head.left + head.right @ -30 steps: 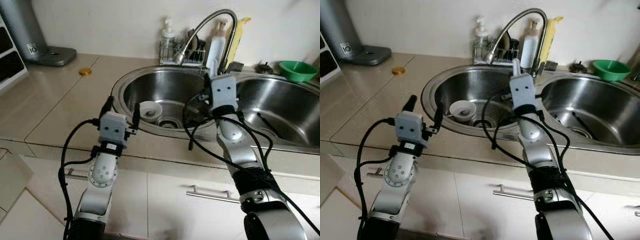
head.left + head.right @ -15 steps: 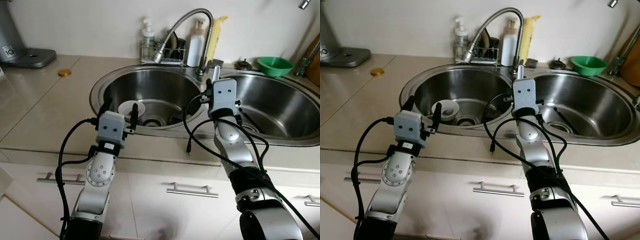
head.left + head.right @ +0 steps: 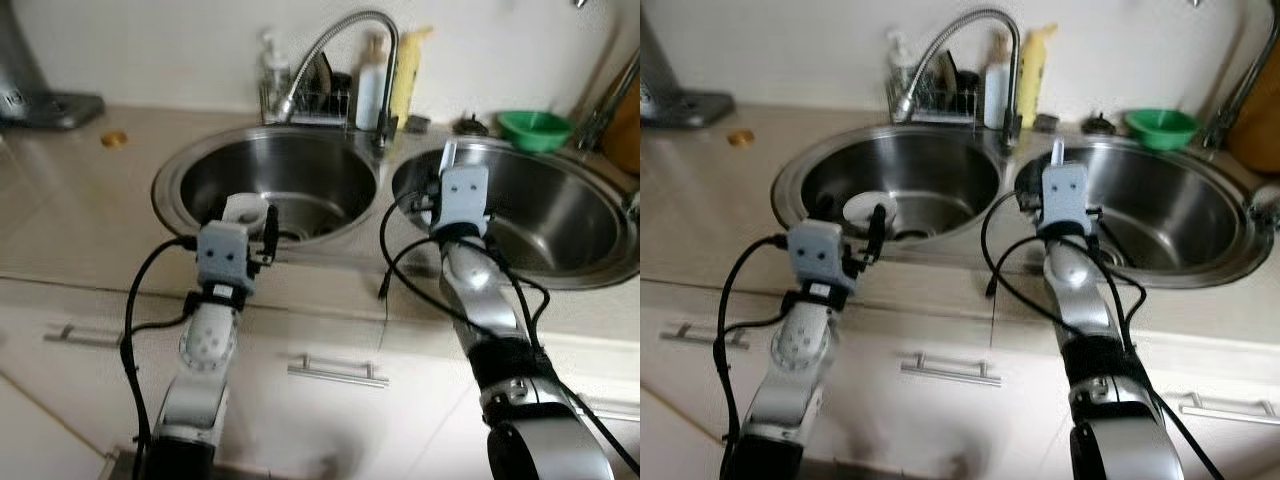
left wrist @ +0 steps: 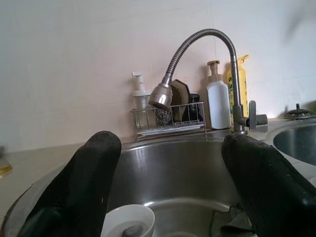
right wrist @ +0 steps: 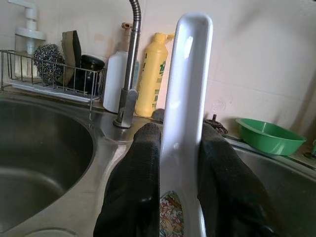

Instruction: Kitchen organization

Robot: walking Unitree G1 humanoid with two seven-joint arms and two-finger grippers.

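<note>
1. Two silver arms reach up from the near edge of the beige countertop (image 3: 90, 215) toward the double stainless-steel sink (image 3: 385, 180), which serves as the landmark here.
2. The left gripper (image 3: 243, 212) hangs over the near rim of the sink's left basin, its two black fingers (image 4: 79, 190) spread wide apart with nothing between them.
3. The right gripper (image 5: 175, 163) hovers over the near rim of the sink's right basin, just right of the divider between the basins. Its fingers are closed tight on the handle of a white ceramic spoon (image 5: 185, 98), which stands upright between them, with a coloured pattern showing low down near the bowl.
4. A small round white bowl (image 3: 868, 207) sits inside the left basin, near its front wall and just beyond the left gripper.
5. A thin dark stick-like utensil (image 3: 1110, 252) lies on the floor of the right basin; what it is cannot be told.
6. Behind the sink's divider rises a curved metal gooseneck tap (image 4: 197, 44), its spout bending over the left basin.
7. Behind the left basin a wire rack (image 4: 168, 118) holds a sponge and scourer, with a clear pump dispenser (image 4: 139, 96) at its end.
8. Beside the tap base stand a white pump bottle (image 4: 217, 101) and a yellow plastic bottle (image 5: 149, 74).
9. Behind the right basin rests a green plastic bowl (image 3: 534, 126).
10. Far to the left of the sink, a small gold disc (image 3: 113, 139) lies on the countertop.
</note>
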